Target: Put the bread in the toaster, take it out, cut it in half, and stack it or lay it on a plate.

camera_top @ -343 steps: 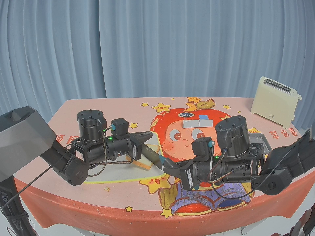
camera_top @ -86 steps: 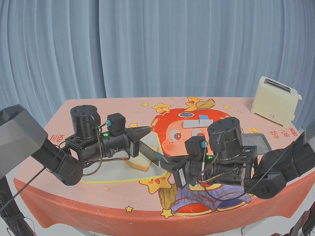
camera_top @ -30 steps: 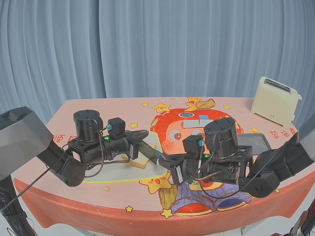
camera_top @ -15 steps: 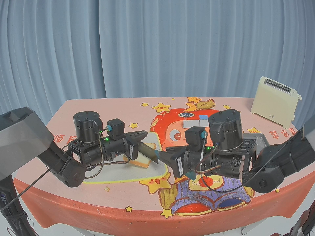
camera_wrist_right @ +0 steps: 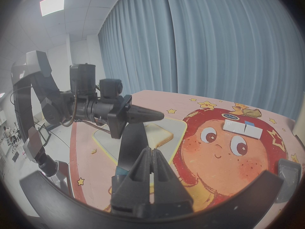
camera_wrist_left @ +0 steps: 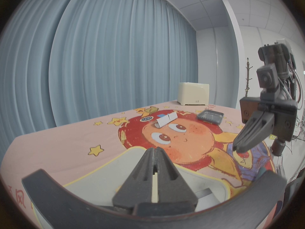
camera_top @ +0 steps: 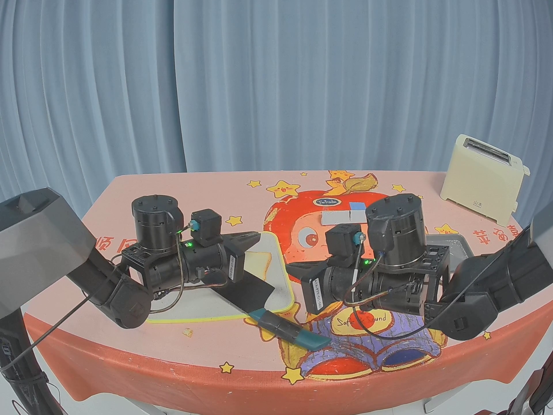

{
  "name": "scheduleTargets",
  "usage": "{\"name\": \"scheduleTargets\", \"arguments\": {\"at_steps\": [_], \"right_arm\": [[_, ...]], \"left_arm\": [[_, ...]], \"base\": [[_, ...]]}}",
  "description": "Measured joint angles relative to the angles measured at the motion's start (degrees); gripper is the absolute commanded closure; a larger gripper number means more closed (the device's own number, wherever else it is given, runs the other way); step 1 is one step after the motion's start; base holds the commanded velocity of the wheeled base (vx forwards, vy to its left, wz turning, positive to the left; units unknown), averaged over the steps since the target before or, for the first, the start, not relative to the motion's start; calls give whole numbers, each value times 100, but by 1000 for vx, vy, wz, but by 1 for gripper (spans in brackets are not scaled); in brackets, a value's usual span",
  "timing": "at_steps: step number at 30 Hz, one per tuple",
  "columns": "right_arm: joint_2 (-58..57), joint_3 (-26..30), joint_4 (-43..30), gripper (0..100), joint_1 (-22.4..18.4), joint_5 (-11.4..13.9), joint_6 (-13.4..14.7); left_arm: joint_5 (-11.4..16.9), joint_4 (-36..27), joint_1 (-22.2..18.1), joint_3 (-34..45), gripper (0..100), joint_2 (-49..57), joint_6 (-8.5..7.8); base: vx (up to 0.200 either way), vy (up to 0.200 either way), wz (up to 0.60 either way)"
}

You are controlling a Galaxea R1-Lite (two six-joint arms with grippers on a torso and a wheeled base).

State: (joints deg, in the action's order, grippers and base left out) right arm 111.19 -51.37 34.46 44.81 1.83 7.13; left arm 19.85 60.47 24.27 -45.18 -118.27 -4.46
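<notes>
Nearest to us the knife [camera_top: 256,302] lies flat, blade on the board [camera_top: 190,308] and handle out on the cloth, and no gripper holds it. The left gripper [camera_top: 252,238] is pressed together and empty, close over the bread [camera_top: 260,260]. The right gripper [camera_top: 291,268] is also together and empty, beside the board. The bread rests on the board's far corner and looks like one piece; we cannot tell if it is cut through. Farther right stand the tray [camera_top: 461,248] and the toaster [camera_top: 484,178]. We judge toasting finished — plating is left.
</notes>
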Motion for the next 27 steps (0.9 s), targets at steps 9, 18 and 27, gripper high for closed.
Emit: {"name": "scheduleTargets", "arguments": {"at_steps": [9,18,27], "right_arm": [[-22,41,27,0,140,-105,12],[-24,118,435,0,317,-295,56],[107,377,613,0,581,-368,-44]], "left_arm": [[-110,-149,-10,238,100,791,112],[-455,-1005,6,985,100,2679,664],[-800,-1637,-62,1958,100,4439,1187]], "base": [[0,0,0],[0,0,0],[0,0,0]]}}
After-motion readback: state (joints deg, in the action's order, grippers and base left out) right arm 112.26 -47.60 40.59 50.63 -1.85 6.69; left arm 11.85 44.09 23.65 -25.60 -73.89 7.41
